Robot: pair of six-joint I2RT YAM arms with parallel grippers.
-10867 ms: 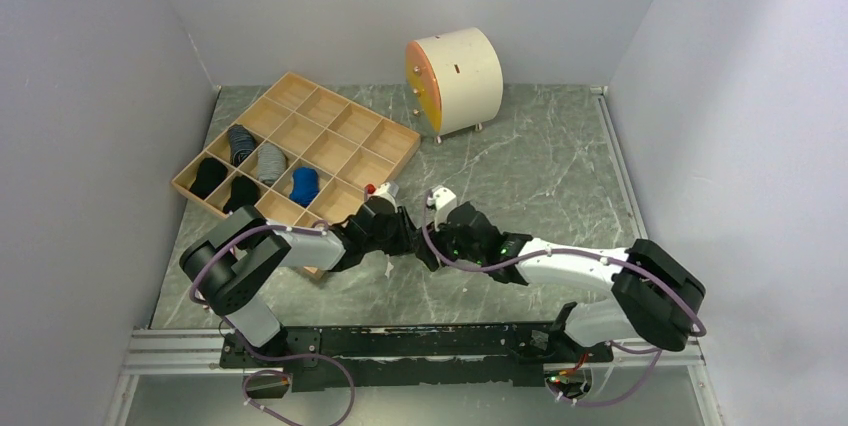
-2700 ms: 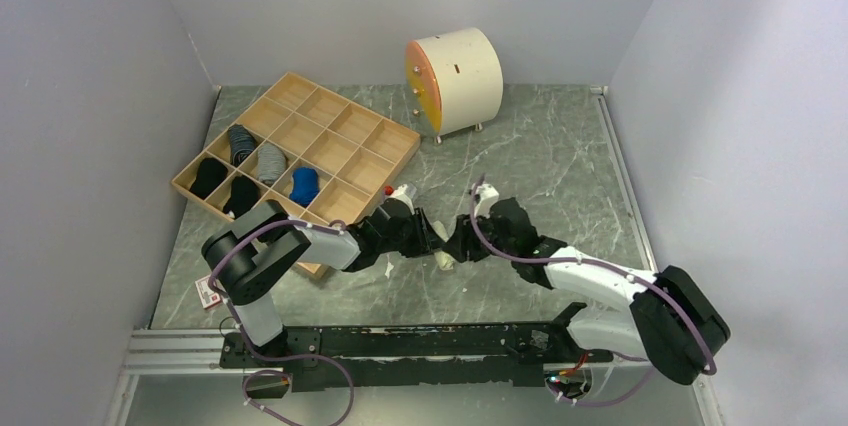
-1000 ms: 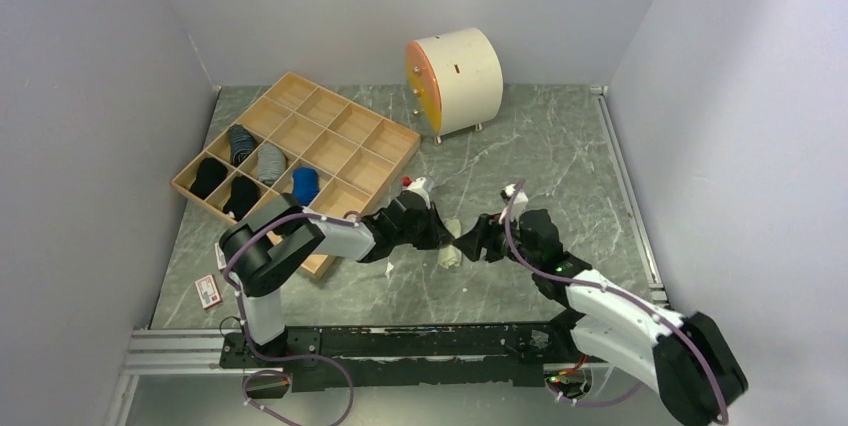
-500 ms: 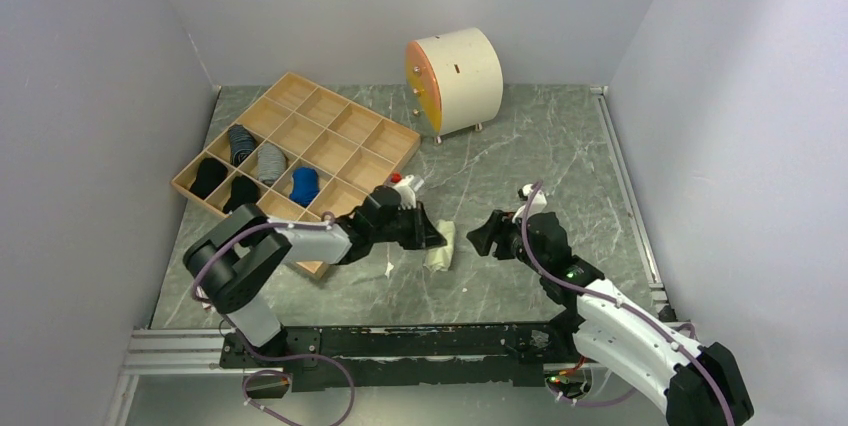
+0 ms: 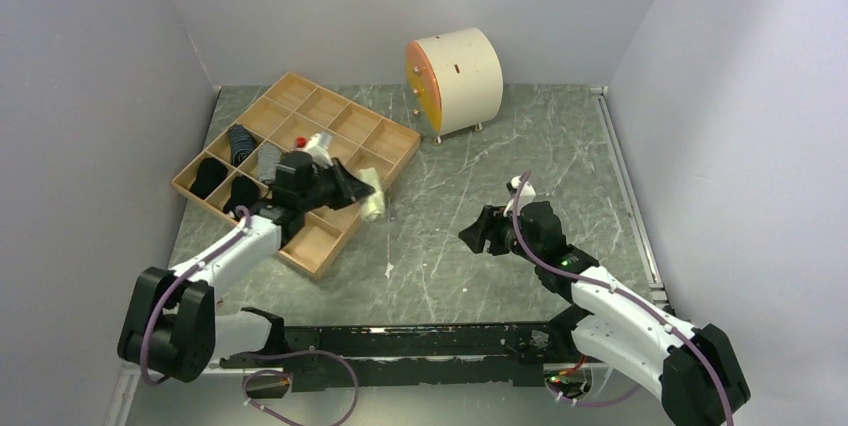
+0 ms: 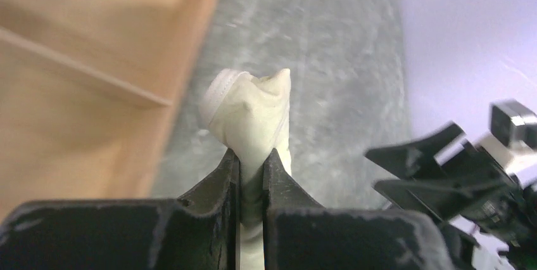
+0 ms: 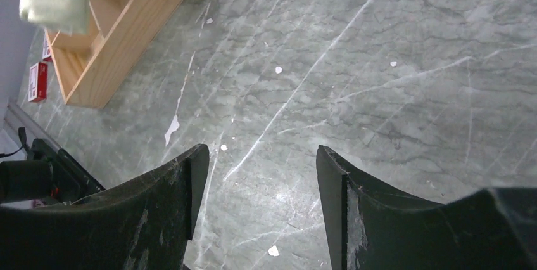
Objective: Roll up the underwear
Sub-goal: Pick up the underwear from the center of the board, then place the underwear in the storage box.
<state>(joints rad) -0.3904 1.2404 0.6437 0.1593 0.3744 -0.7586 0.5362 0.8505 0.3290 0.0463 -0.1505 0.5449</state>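
The left claw (image 6: 252, 172) was clenched on the cream, tightly rolled cotton underwear (image 6: 250, 111). It pinched the bundle across its middle, probably so the roll could not unwind, and the banded end poked past the fingertips. The roll was held aloft just beside the right edge of the pale wooden compartment tray (image 5: 322, 258), apparently bound for a free cell. The right claw (image 7: 256, 175) hung released and empty over the grey marble-patterned bench (image 5: 560, 146), well apart, likely parked clear of the left arm.
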